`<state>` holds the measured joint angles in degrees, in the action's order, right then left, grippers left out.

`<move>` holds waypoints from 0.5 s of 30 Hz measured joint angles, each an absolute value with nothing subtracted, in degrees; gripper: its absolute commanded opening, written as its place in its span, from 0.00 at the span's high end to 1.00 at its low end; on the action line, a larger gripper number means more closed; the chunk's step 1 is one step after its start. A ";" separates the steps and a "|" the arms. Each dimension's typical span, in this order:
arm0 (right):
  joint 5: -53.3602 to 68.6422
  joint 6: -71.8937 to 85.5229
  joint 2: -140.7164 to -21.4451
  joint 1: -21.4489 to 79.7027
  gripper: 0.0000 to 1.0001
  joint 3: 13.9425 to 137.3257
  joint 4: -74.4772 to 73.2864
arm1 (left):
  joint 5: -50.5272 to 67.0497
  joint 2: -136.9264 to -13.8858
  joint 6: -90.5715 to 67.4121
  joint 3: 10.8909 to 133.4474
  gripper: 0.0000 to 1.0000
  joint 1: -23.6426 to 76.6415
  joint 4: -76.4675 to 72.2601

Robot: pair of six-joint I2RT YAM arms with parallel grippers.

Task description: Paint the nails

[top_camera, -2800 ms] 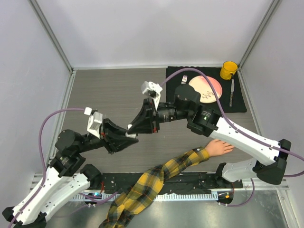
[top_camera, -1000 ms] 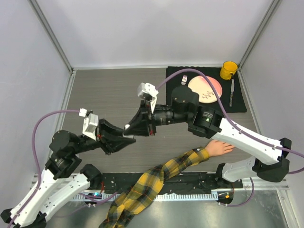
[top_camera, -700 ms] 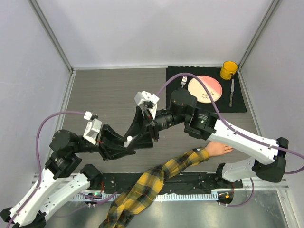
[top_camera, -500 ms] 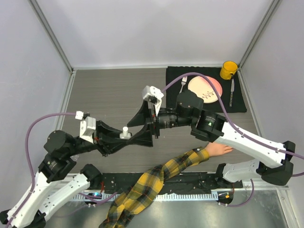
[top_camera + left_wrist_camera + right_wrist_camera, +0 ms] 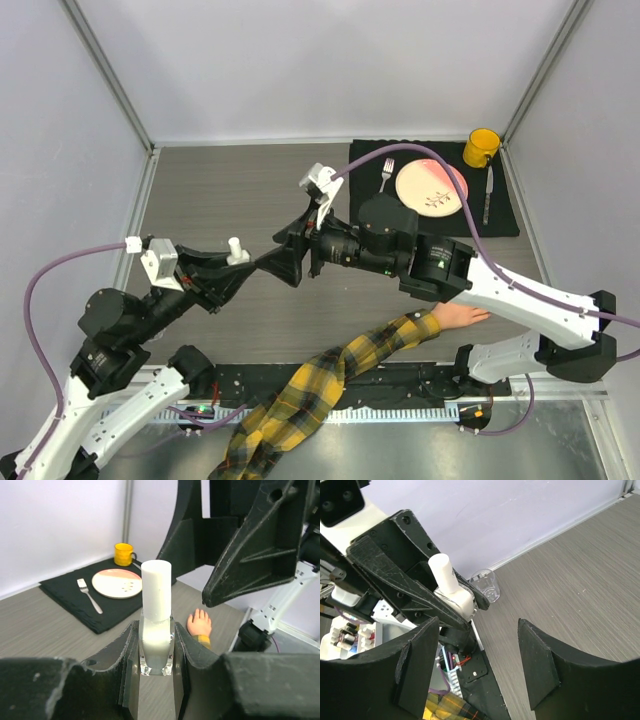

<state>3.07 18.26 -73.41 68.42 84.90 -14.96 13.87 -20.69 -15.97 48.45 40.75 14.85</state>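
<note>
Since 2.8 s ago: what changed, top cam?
The left tool, shut on the bottle, drew back to the left and toward the far side. Earlier the two tools met mid-table. Now the right tool stands open and apart from the bottle, whose white cap is on. Unchanged: mannequin hand, plate, mug.

My arms are white shells point(image 5: 520, 295) over black joints, and each one trails a purple cable point(image 5: 400, 149). My left hand point(image 5: 156, 630) is matte black plastic, rough and scuffed pale along its edges. My right hand point(image 5: 477, 625) is the same black, with broad wedge-shaped fingers point(image 5: 540, 665). A white camera block point(image 5: 320, 181) tops each wrist.
</note>
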 measured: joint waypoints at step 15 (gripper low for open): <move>-4.14 17.87 -79.07 71.99 0.35 92.36 -16.32 | 10.96 -20.36 -15.64 49.17 1.00 40.75 15.59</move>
